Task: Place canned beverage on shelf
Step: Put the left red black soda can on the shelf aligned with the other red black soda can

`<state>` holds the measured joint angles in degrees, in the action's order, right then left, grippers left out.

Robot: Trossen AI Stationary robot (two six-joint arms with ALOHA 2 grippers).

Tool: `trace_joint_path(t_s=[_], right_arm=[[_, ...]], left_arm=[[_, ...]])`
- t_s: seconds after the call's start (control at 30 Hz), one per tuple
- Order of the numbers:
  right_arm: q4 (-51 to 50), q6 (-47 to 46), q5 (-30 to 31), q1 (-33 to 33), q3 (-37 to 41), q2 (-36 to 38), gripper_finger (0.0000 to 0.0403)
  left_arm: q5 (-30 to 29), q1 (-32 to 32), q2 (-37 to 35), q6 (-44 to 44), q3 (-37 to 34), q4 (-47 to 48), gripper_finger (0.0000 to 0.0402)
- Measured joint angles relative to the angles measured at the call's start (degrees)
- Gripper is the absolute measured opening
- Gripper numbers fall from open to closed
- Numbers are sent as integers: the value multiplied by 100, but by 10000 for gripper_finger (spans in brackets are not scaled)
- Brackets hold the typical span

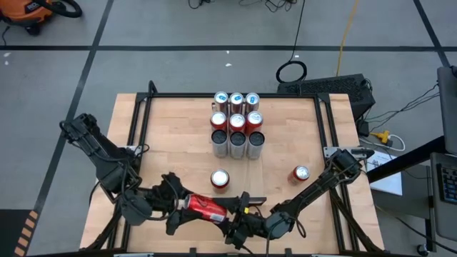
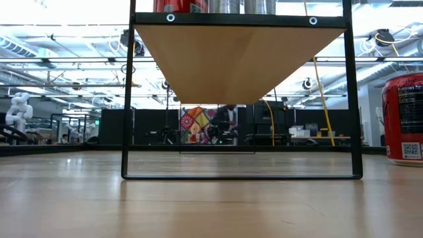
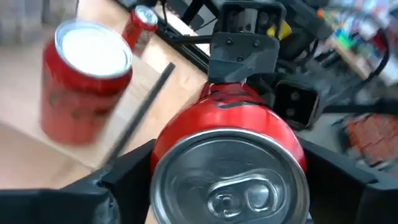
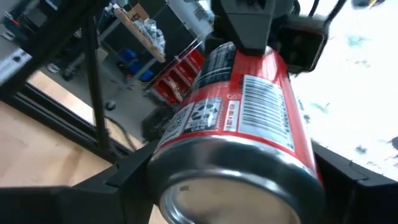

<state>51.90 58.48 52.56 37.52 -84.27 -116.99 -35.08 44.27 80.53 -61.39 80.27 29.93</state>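
Note:
A red beverage can [image 1: 206,208] hangs level above the table's near edge, between my two grippers. My left gripper [image 1: 182,204] is opening at its pull-tab end, and my right gripper [image 1: 235,211] is shut on its bottom end. The shelf [image 2: 238,59] is a pale wood panel raised in a black frame, seen from below in the low view. Several red and silver cans [image 1: 236,123] stand on it at mid-table. My left gripper [image 3: 230,168] has the round wall of the can at its tab end [image 3: 180,140] between its two fingers. It comes slanting down from the table's left, its fingers along the can. The can is lifted clear of the table, lying level. My right gripper [image 4: 233,180] has the can's wall at its bottom end [image 4: 171,152] between its two fingers. It comes about level from the table's right, its fingers along the can. The barcode side [image 4: 267,106] shows between them.
One red can [image 1: 220,178] stands upright on the table just beyond the held one. Another [image 1: 301,173] stands at the right, beside the right arm. The black frame's rails [image 1: 136,135] run along both sides of the table.

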Motion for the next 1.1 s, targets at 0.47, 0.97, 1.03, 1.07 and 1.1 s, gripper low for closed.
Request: trace_joint_path(t_s=[0.47, 0.97, 1.03, 1.07, 1.1], right_arm=[[44, -102, -4, 4, 2, -15, 279], [-253, -798, -13, 7, 2, -11, 278], [-268, -856, -13, 7, 2, -11, 278], [-297, -895, -16, 7, 2, -8, 278], [-340, -948, -17, 7, 2, -7, 278]], left_arm=[[-328, -4, 9, 1030, 1, -103, 395], [-274, 14, 9, 1535, 31, 308, 396], [-270, 15, 9, 1537, 31, 361, 396], [-270, 15, 9, 1543, 31, 361, 396], [-270, 15, 9, 1564, 31, 361, 396]])
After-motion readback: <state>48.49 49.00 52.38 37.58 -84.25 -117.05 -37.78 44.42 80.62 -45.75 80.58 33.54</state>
